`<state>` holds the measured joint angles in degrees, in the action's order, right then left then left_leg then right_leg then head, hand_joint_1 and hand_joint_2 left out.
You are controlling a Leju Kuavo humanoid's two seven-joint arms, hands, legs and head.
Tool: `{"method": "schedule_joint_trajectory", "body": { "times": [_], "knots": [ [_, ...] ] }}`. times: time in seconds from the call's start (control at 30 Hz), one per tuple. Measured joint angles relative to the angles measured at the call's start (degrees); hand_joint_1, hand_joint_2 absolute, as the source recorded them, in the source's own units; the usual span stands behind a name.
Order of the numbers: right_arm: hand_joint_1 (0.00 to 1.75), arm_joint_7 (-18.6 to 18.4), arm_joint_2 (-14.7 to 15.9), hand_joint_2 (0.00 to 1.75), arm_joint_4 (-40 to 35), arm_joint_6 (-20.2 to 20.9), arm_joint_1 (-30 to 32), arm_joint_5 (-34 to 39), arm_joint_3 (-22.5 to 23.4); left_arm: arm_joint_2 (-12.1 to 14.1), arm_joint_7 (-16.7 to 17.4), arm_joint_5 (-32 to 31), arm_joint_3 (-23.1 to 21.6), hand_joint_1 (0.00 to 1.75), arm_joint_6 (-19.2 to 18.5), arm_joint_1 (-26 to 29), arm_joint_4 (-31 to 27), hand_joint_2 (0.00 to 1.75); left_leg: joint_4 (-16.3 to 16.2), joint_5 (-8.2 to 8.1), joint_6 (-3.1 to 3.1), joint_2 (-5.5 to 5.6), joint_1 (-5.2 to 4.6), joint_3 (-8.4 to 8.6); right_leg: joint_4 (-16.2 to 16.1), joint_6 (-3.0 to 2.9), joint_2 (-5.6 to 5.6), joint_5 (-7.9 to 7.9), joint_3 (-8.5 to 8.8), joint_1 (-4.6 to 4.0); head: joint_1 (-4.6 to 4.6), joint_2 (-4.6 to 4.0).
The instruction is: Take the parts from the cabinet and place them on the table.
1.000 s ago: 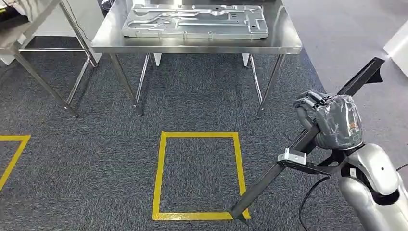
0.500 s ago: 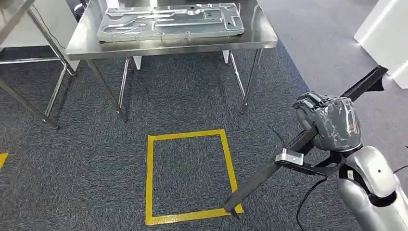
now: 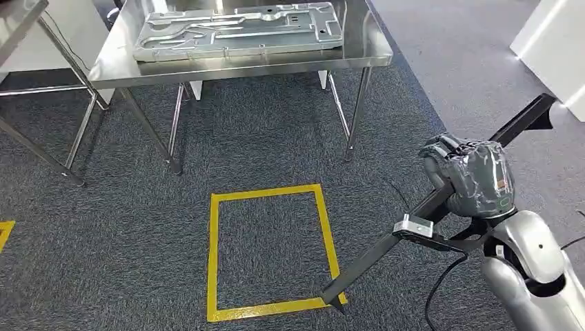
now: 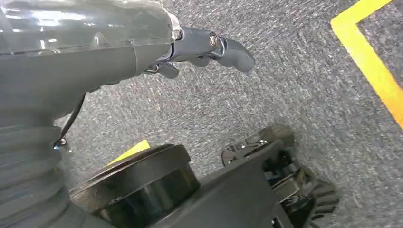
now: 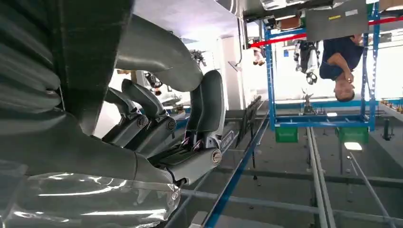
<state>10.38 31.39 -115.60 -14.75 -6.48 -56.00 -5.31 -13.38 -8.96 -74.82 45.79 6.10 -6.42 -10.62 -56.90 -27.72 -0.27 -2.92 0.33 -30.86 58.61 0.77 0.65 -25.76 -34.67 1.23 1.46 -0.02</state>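
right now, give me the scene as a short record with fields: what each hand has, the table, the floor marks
right hand: right hand grips a long dark angled bar, slanting from its high end at the right to its low tip near the tape corner
left hand: left hand hangs over the carpet, holding nothing
table: steel table ahead, carrying a flat stamped metal panel
floor marks: yellow tape rectangle on grey carpet, in front of the table
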Motion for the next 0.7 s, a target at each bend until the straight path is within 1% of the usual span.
{"method": "schedule_joint_trajectory", "body": {
  "times": [0.2,0.3,0.33,0.37,0.43,0.47,0.5,0.53,0.57,0.6,0.63,0.67,0.7],
  "knots": [
    [1.75,-0.04,-0.22,1.75,0.37,-0.52,0.53,-0.04,-0.39,-0.02,0.04,0.87,0.04,0.0,-0.2,0.0,0.0,1.75,-0.09,-0.04,-0.05,0.01,-0.13,-0.08,-0.02,0.1,0.01,0.06,0.02,0.02,0.0,0.0],
    [1.75,-0.13,-0.37,1.75,0.72,-1.12,0.85,-0.83,-0.7,-0.02,0.81,1.27,0.09,0.0,-0.57,0.0,0.0,1.75,-0.19,-0.08,0.01,0.02,-0.23,-0.09,-0.05,0.19,0.02,0.11,0.02,0.08,0.0,0.0],
    [1.75,-0.28,-0.48,1.75,0.81,-1.29,1.04,-1.18,-0.79,0.0,1.2,1.29,0.11,0.0,-0.61,0.0,0.0,1.75,-0.54,-0.34,0.16,0.02,-0.3,-0.27,-0.26,0.36,0.05,0.22,0.04,0.42,0.0,0.0],
    [1.75,-0.85,-0.61,1.75,0.85,-1.46,1.29,-2.12,-0.94,0.02,1.44,1.27,0.11,0.0,-0.74,0.02,0.0,1.75,-0.78,-0.49,0.67,0.09,-0.34,-0.4,-0.19,0.64,0.08,0.23,0.01,0.47,0.0,0.0],
    [1.75,-1.81,-0.76,1.75,0.85,-1.46,1.83,-3.49,-1.09,0.07,1.53,1.03,0.11,0.0,-0.98,0.06,0.0,1.75,-0.99,-0.67,1.0,0.09,-0.35,-0.55,-0.2,0.83,0.13,0.24,0.03,0.48,0.0,0.0],
    [1.75,-2.23,-0.76,1.75,0.83,-1.13,1.8,-3.83,-1.09,0.13,1.53,0.94,0.11,0.0,-1.03,0.1,0.0,1.75,-0.93,-0.62,1.14,0.09,-0.45,-0.6,-0.42,1.04,0.14,0.38,0.06,0.52,0.0,0.0],
    [1.75,-2.75,-0.74,1.75,0.83,0.03,1.54,-3.74,-1.09,0.2,1.53,0.92,0.11,0.0,-1.07,0.15,-0.02,1.75,-0.09,-0.51,1.53,0.1,-0.45,-0.61,0.41,1.4,0.13,1.15,0.29,0.53,0.0,0.0],
    [1.75,-3.19,-0.66,1.75,0.85,1.63,0.92,-3.2,-1.09,0.26,1.53,0.94,0.11,0.0,-1.25,0.17,0.0,1.75,0.56,-1.1,2.05,0.12,-0.11,-0.31,0.62,1.82,0.06,1.53,0.27,0.43,0.0,0.0],
    [1.75,-3.54,-0.35,1.75,1.07,3.77,-0.28,-2.19,-1.07,0.3,1.53,1.07,0.11,0.0,-1.35,0.18,-0.02,1.75,1.08,-0.64,2.39,0.24,-0.02,0.99,1.06,2.02,0.07,1.39,-0.56,0.6,0.0,0.0],
    [1.75,-3.89,0.23,1.75,1.29,5.72,-1.89,-1.21,-1.05,0.31,1.53,1.11,0.13,0.0,-1.36,0.24,-0.02,1.75,1.36,-0.84,2.59,0.17,-0.03,1.18,2.17,2.09,-0.09,0.77,-0.91,0.77,-0.02,0.0],
    [1.75,-4.2,1.14,1.75,1.55,7.83,-4.12,0.14,-0.96,0.33,1.55,1.16,0.15,0.0,-1.38,0.32,-0.02,1.75,1.36,-0.94,2.72,0.15,-0.04,1.42,5.03,2.28,-0.18,-0.93,-2.52,0.82,-0.04,0.0],
    [1.75,-4.22,2.36,1.75,2.02,10.04,-6.4,1.79,-0.7,0.33,1.55,1.2,0.18,0.0,-1.38,0.29,-0.02,1.75,1.32,-1.05,2.82,0.07,-0.01,1.6,9.32,2.6,-0.4,-2.94,-5.05,0.82,-0.04,0.0],
    [1.75,-4.17,3.37,1.75,2.6,11.83,-8.53,3.09,-0.5,0.33,1.57,1.24,0.2,0.0,-1.4,0.31,-0.02,1.75,1.29,-1.19,2.7,0.07,0.01,1.79,13.63,2.99,-0.55,-4.53,-7.64,0.87,-0.02,0.0]
  ]
}}
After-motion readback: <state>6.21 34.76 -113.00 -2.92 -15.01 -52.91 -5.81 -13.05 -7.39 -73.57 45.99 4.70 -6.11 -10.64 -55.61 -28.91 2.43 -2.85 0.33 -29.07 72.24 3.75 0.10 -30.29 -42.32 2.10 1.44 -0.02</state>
